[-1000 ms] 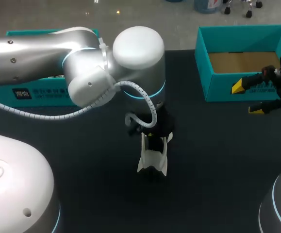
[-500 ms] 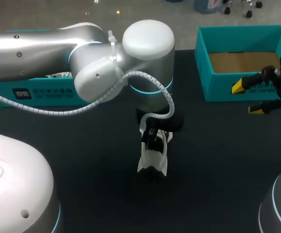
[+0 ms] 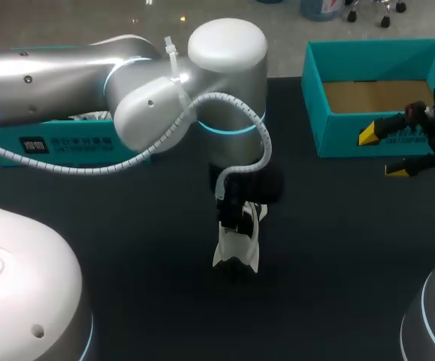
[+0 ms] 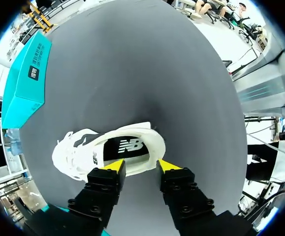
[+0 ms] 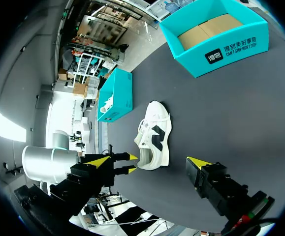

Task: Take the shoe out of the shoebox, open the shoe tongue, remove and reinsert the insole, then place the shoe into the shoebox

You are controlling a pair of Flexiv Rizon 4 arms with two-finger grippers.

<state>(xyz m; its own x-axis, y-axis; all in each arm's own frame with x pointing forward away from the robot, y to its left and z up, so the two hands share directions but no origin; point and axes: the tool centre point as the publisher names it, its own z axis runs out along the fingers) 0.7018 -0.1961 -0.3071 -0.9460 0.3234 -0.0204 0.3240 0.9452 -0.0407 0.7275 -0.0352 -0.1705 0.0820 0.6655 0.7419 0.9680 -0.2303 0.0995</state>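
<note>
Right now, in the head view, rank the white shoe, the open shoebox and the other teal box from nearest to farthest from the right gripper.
1. Open shoebox, at the far right, just beside the right gripper.
2. White shoe, mid-table.
3. Other teal box, at the far left.

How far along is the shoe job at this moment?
Done: the shoe is out of the shoebox, on the table. In hand: the left gripper holds its open fingers by the shoe's opening, gripping nothing. Left: returning the shoe to the shoebox; tongue and insole steps cannot be judged. The right gripper is open near the shoebox.
</note>
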